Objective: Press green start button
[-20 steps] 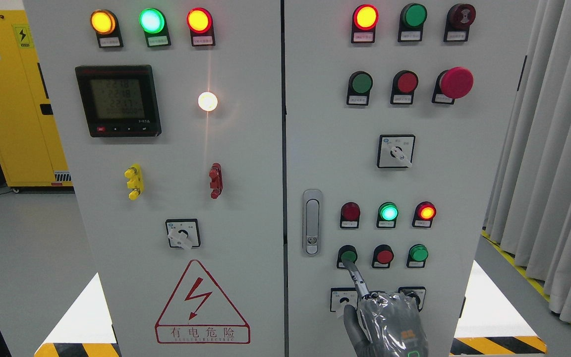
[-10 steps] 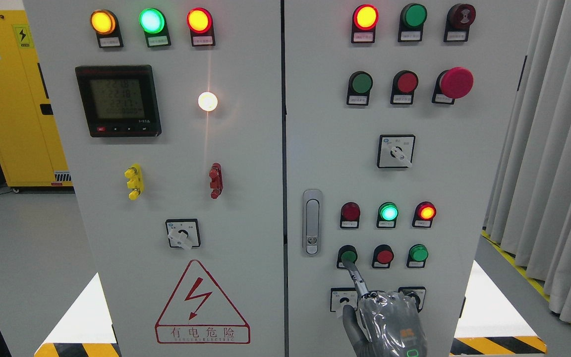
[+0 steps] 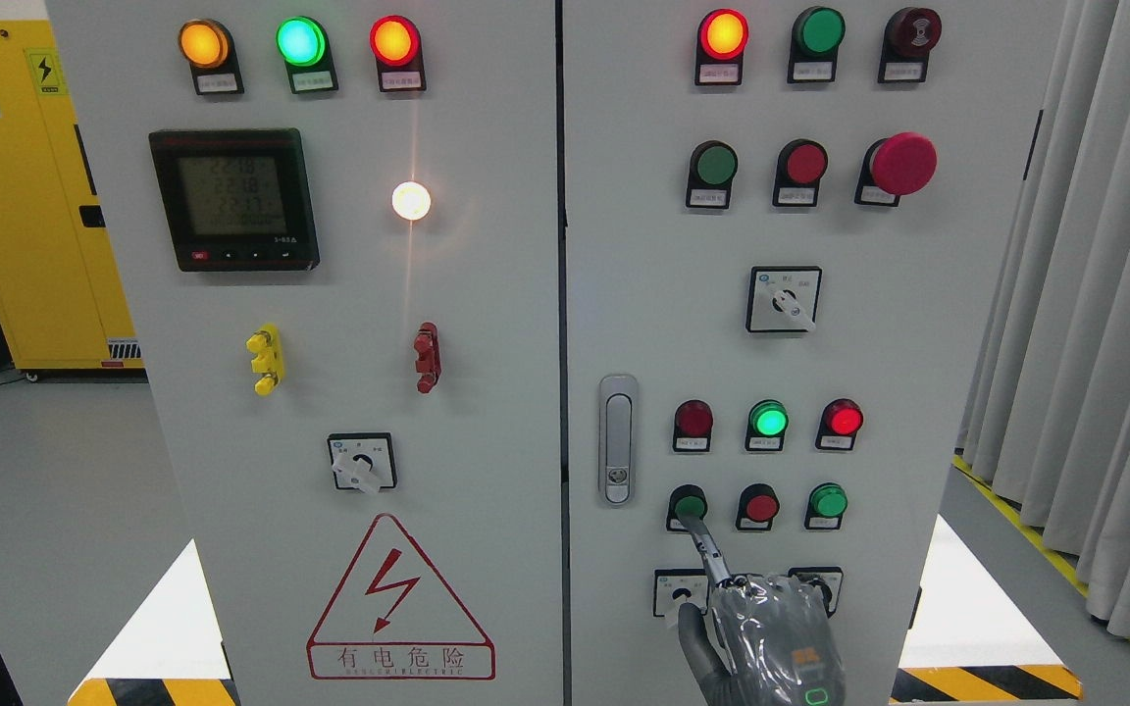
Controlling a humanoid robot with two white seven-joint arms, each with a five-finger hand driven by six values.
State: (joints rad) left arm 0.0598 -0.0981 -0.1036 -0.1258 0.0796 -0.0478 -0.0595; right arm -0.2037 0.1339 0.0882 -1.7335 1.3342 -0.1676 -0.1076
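Pressing green start button (image 3: pixel 690 506), right hand (image 3: pixel 766 637), grey cabinet (image 3: pixel 487 324)

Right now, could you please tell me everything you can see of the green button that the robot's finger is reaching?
The green button is a small round cap, apparently plastic, in a black collar, unlit. It sits leftmost in a row of three on the right cabinet door, beside a red button and under a dark red lamp. The right hand, in a grey glove, points one extended finger up to its lower edge; contact looks likely.
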